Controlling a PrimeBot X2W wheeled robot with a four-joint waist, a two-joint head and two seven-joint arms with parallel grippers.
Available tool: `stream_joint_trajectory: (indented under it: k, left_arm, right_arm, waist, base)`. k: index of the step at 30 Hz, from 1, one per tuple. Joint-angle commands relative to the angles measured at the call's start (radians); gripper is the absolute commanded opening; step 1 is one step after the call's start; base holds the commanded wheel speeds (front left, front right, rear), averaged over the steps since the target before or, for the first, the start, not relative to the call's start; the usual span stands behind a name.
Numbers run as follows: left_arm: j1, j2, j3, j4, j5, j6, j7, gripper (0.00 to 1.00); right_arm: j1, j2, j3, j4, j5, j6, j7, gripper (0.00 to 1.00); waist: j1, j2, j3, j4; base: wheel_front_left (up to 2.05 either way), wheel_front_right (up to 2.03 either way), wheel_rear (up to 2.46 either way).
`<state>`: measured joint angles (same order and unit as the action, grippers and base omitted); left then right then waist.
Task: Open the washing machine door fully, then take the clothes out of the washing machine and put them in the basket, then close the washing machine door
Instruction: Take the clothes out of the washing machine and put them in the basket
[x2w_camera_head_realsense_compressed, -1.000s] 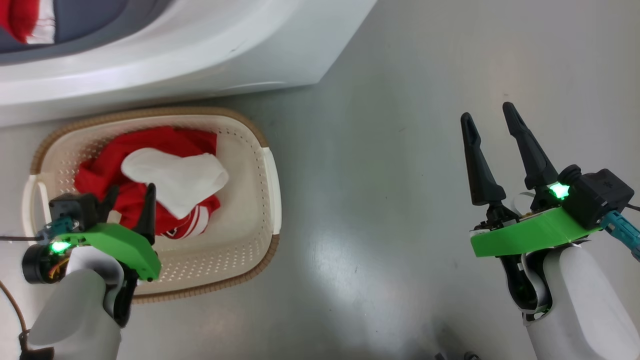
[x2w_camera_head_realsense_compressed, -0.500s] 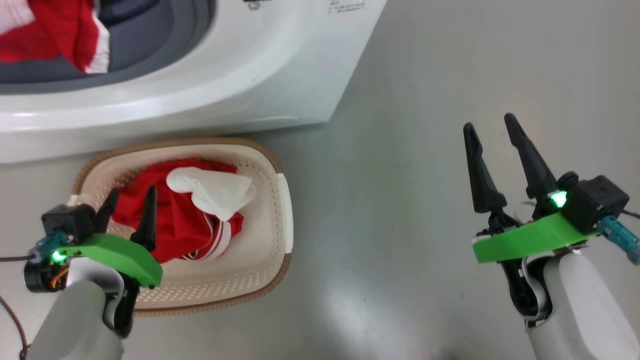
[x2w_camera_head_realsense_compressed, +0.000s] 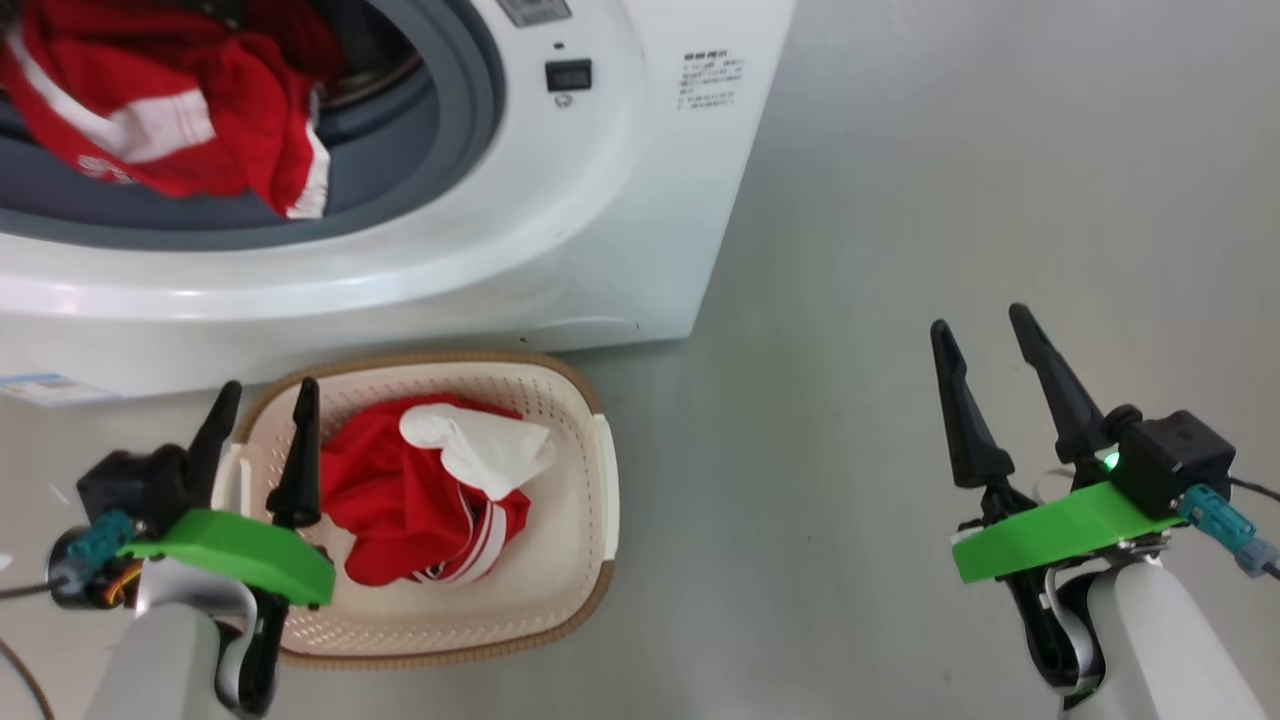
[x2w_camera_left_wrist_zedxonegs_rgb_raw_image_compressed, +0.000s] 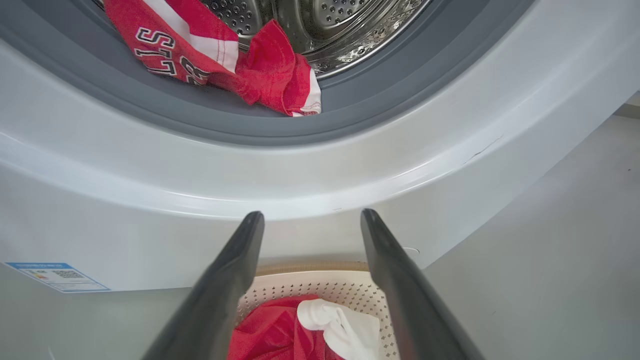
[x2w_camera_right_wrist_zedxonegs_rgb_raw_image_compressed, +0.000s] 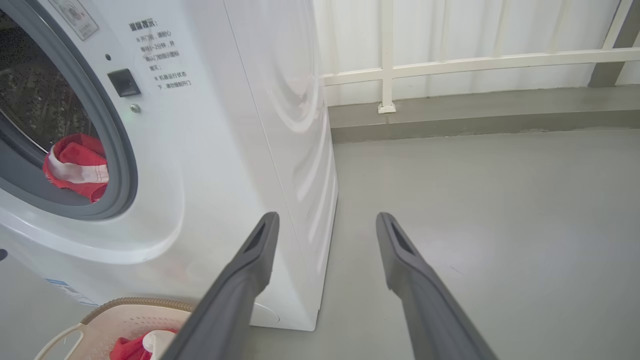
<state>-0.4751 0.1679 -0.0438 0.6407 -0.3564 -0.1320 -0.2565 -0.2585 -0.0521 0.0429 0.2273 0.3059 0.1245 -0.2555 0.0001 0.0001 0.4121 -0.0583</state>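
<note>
**Fig. Head view with both wrist views.** The washer fills the upper left. Its mouth is cut off by the top and left edges, so only the lower right arc of the grey gasket shows. A red jersey with white trim lies in the mouth, draped over the gasket's lower lip. In the left wrist view its white-outlined black lettering is folded and only partly legible. Whether more cloth lies deeper in the drum cannot be told.

The basket stands on the floor just in front of the washer. Its left end is hidden behind the left gripper. Both wrist views cut the basket off at their bottom edge. Inside lies a crumpled second jersey with a white cloth on top; what is beneath them is hidden.

The left gripper hangs over the basket's left end with its jaws wide apart and nothing between them, fingers pointing toward the washer. The right gripper is equally wide and empty, over bare floor well to the right of the basket.

The printed text beside the latch socket is too small to read. The blue label is cut by the left edge.
</note>
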Motion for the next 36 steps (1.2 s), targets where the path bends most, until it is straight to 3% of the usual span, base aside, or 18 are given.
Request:
stream_joint_trajectory:
  k: [1,20,36]
  left_arm:
    - [0.036,0.023,0.044,-0.046,0.020,0.001,-0.005,1.00]
    - [0.295,-0.017,0.135,-0.386,0.149,0.001,-0.005,1.00]
    - [0.494,-0.051,0.195,-0.534,0.178,0.001,-0.005,1.00]
  right_arm:
    - [0.023,0.002,0.017,-0.018,-0.011,0.006,-0.006,1.00]
    - [0.148,-0.010,0.015,-0.011,-0.003,0.006,-0.006,1.00]
    - [0.243,-0.035,0.000,-0.017,0.016,0.006,-0.006,1.00]
  waist:
    - [-0.0001,-0.0001,-0.054,0.016]
    - [-0.0001,-0.0001,-0.219,0.004]
    - [-0.0001,-0.0001,-0.314,0.007]
  base:
    - [0.00,0.00,0.00]
    - [0.00,0.00,0.00]
    - [0.00,0.00,0.00]
